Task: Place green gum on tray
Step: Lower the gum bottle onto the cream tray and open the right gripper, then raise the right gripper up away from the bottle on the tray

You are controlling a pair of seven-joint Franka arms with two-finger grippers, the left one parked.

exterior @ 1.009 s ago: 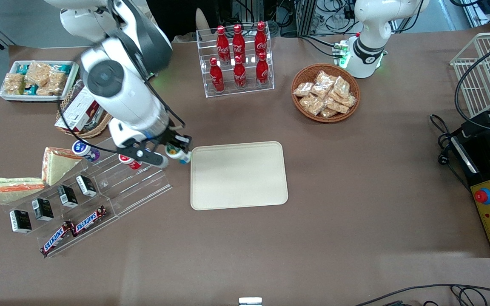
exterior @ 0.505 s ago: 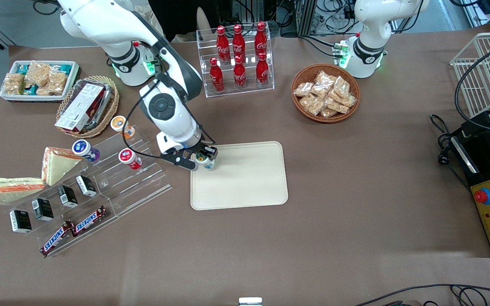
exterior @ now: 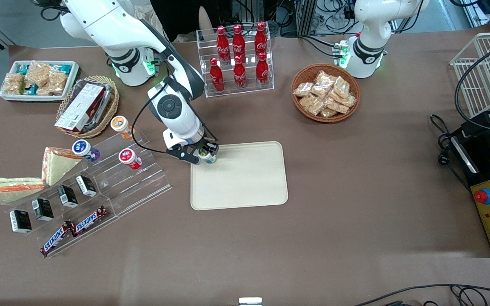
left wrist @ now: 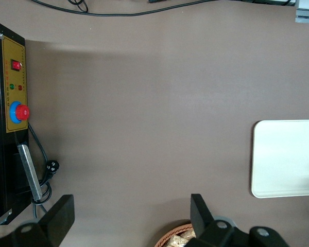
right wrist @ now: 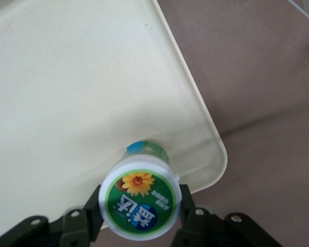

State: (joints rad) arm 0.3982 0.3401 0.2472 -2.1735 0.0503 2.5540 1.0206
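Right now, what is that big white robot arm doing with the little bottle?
The gripper of the white robot arm is shut on the green gum, a small bottle with a round green-rimmed white lid. It holds the bottle upright over one corner of the tray, the big flat cream rectangle, at the end nearest the clear plastic display steps. From the wrist camera I cannot tell whether the bottle's base touches the tray yet.

1. Green gum (right wrist: 140,198): small cylindrical bottle, white lid with green rim and flower print, blue-green on the body. Upright, gripped at the lid by the gripper (exterior: 203,153), above the tray's corner.
2. Tray (exterior: 245,182): large flat cream-beige rectangle, rounded corners, low raised rim, lying on the table.
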